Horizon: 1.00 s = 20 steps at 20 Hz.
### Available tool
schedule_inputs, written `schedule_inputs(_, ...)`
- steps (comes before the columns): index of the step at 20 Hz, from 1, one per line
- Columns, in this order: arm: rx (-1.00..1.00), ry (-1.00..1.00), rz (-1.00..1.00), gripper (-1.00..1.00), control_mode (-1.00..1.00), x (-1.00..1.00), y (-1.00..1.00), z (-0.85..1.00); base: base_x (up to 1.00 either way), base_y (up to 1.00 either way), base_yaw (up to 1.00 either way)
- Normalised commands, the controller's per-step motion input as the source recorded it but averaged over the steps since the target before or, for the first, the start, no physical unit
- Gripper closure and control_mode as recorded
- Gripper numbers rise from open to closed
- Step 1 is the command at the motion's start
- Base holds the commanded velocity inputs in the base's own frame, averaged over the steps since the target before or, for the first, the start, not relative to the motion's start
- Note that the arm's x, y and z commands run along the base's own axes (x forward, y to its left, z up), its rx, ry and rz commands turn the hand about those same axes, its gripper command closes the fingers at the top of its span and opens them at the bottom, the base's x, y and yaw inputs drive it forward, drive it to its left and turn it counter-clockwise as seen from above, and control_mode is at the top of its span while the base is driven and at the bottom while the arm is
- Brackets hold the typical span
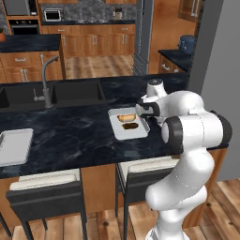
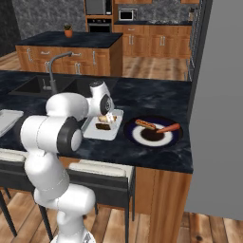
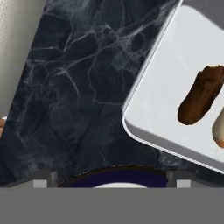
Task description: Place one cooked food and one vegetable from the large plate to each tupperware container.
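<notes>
Dark marbled stone forms the counter (image 1: 79, 131), and its front edge runs above two stools (image 1: 47, 187). One tupperware container (image 1: 127, 123) lies just beside the arm, holding a pale bun-like piece (image 1: 125, 117) and a dark brown oblong piece (image 1: 130, 125); in the hand view the brown piece (image 3: 200, 101) lies well inside the tray's rounded corner and raised rim. The second container (image 1: 14, 146) lies far along the counter near its front edge, in front of the sink (image 1: 75, 93), with a broad stretch of bare stone between the two trays. The large plate (image 2: 153, 131) sits just beside the near tray, close to the counter's end by the grey wall, and carries a hot dog (image 2: 145, 125) and a carrot (image 2: 168, 128). The gripper (image 2: 110, 117) hangs over the near tray's plate-side rim with its jaws spread wide and nothing between them; in the hand view its tips (image 3: 40, 183) stand apart over the stone, the plate's rim between them.
</notes>
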Motion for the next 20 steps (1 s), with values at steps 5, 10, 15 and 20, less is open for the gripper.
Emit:
schedule_inputs(5, 0.02, 0.11, -0.09, -1.00, -1.00, 0.00, -0.87, 0.02, 0.00, 0.00, 0.00)
schedule_inputs(10, 0.21, -0.03, -0.29, -1.00, -1.00, 0.03, -0.51, 0.00, 0.00, 0.00, 0.00)
schedule_inputs(15, 0.08, -0.05, -0.21, -1.00, -1.00, 0.16, -0.39, 0.00, 0.00, 0.00, 0.00)
schedule_inputs(20, 0.34, 0.00, -0.02, -1.00, -1.00, 0.29, -0.20, 0.00, 0.00, 0.00, 0.00)
